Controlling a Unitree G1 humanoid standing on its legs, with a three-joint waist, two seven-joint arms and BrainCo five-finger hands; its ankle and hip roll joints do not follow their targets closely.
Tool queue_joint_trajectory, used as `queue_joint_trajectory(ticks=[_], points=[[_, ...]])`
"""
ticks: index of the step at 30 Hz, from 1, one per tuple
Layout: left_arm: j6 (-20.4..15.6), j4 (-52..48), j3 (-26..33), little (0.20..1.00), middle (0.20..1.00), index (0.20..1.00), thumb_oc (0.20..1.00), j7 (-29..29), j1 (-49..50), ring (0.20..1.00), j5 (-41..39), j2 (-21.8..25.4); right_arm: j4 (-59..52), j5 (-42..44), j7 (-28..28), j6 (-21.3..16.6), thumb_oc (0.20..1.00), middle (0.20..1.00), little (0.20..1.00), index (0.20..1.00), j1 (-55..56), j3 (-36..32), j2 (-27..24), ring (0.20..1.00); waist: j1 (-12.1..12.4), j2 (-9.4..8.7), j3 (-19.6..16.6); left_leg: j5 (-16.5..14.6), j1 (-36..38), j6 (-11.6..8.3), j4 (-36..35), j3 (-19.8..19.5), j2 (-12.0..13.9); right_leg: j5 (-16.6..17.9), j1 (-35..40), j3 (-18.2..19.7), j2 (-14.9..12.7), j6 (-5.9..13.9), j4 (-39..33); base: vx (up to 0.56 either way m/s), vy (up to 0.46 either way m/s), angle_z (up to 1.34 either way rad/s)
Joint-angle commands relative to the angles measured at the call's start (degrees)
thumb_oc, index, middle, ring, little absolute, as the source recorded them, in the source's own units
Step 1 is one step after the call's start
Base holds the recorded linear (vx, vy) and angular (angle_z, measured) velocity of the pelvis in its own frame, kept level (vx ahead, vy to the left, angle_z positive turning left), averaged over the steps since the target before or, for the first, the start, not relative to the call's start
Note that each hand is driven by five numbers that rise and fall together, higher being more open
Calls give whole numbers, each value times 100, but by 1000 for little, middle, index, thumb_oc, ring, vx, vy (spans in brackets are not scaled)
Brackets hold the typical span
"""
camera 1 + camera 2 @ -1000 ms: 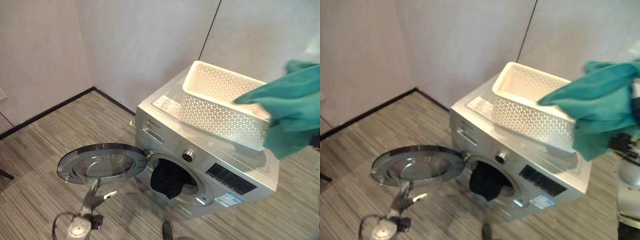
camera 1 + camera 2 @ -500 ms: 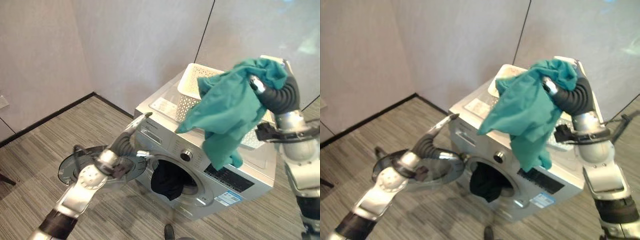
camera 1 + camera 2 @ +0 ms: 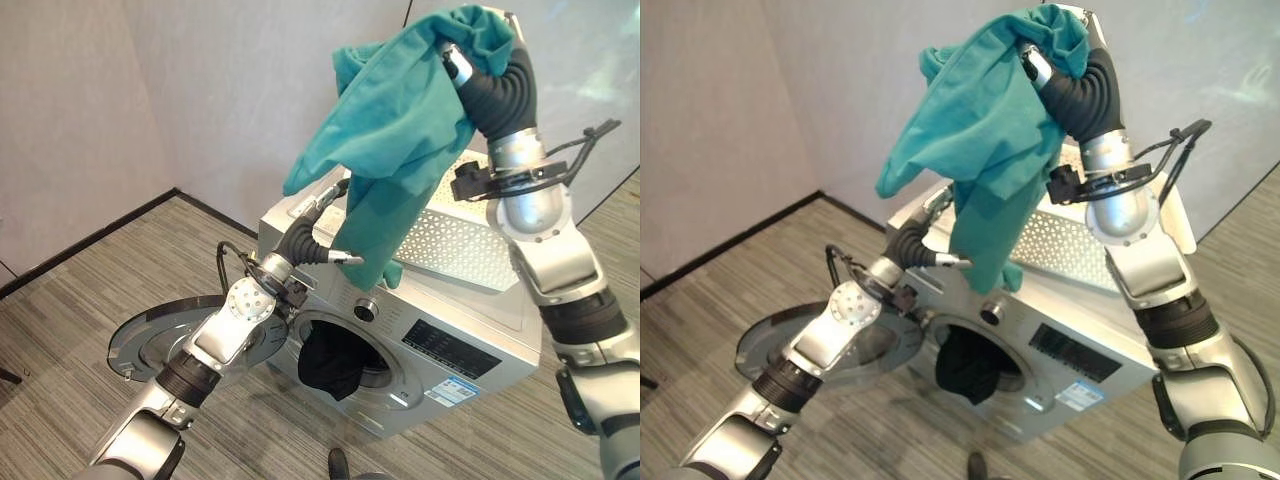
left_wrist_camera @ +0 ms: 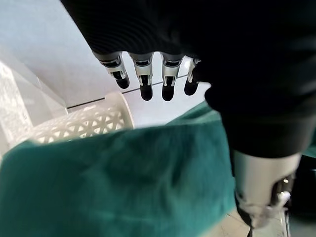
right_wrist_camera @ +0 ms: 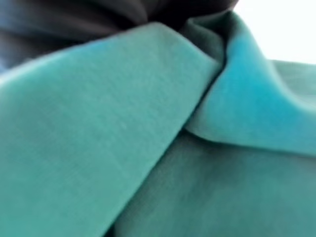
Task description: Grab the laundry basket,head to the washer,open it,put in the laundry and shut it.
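High above washer (image 3: 400,330), right hand (image 3: 470,45) holds teal garment (image 3: 390,130), fingers curled into cloth; fabric hangs down below fingers, in front of white basket (image 3: 455,245) sitting on washer top. Left hand (image 3: 325,225) reaches toward hanging hem, fingers (image 4: 143,74) straight, relaxed, just beside cloth, not gripping. Washer door (image 3: 185,335) swung open; dark garment (image 3: 325,360) hangs out of drum opening.

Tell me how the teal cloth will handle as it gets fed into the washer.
Probably floppy: the teal cloth hangs in loose folds from the raised right hand and won't hold shape. Likely light, since it drapes freely from one grip. It may snag or trail: its lower end hangs by the left hand, above the washer opening, where a dark garment already spills out.
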Motion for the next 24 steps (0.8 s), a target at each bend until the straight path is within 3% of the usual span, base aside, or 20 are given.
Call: queue_joint_trajectory(ticks=[1,9,11,19,24], points=[[-201,9,-76,1000,1000,1000,1000,135,-543,1000,-402,-21,-90,103,-213,-105,200,200,200,200,-184,-338,-5,200,121,-55,-223,-269,-209,288,87,40,-11,-287,-248,-483,-723,399,421,0,0,0],[-37,-146,-363,1000,1000,1000,1000,58,-820,1000,-1222,-296,98,154,-65,47,200,200,200,200,-187,-46,137,200,159,-43,-225,-258,-259,298,107,-9,-41,-293,-212,-514,-758,402,399,3,14,8],[129,31,-587,1000,1000,1000,1000,84,-1020,1000,-1740,-568,291,185,-71,183,200,200,200,200,-386,150,236,200,170,-12,-236,-289,-229,304,103,-25,-40,-319,-177,-530,-759,404,393,9,12,2],[203,807,-899,1000,1000,1000,1000,380,-1847,1000,-2084,-1264,559,443,-214,182,200,200,200,200,-753,442,799,200,147,12,-224,-284,-250,319,118,-42,-94,-313,-173,-518,-789,417,408,0,0,0],[138,1120,-903,1000,1000,1000,1000,553,-2057,1000,-2150,-1429,460,621,-204,90,200,200,200,200,-733,556,1138,200,147,28,-250,-299,-225,323,124,-28,-87,-318,-177,-484,-791,412,409,0,0,0]])
